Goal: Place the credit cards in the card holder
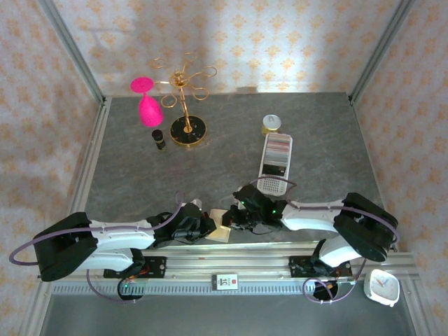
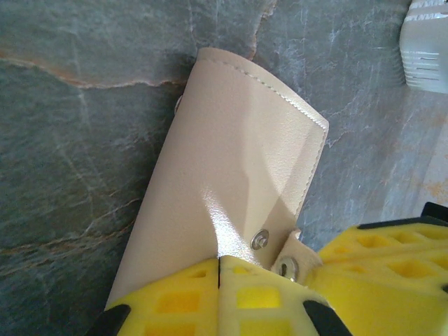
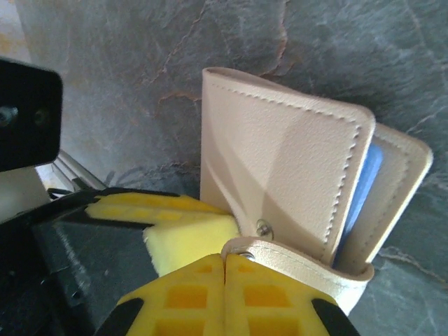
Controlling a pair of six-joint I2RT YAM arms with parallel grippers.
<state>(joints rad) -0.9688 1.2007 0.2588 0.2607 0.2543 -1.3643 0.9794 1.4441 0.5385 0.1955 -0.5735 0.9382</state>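
Note:
The beige card holder (image 1: 222,227) lies folded near the table's front edge, between both arms. In the left wrist view the card holder (image 2: 238,161) runs up from my left gripper (image 2: 219,269), whose yellow jaws are shut on its near edge. My right gripper (image 3: 225,260) is shut on the holder's snap tab (image 3: 308,269). The holder (image 3: 287,154) is nearly closed there, and a thin bluish edge of the credit cards (image 3: 364,185) peeks out between its leaves. The rest of the cards is hidden. From above, my left gripper (image 1: 208,225) and right gripper (image 1: 236,218) flank the holder.
A long white perforated tray (image 1: 274,162) lies just behind the right gripper. At the back stand a gold wire stand (image 1: 186,105), a pink glass (image 1: 147,105), a small dark bottle (image 1: 160,138) and a white-lidded jar (image 1: 271,124). A white clock (image 1: 383,287) sits front right.

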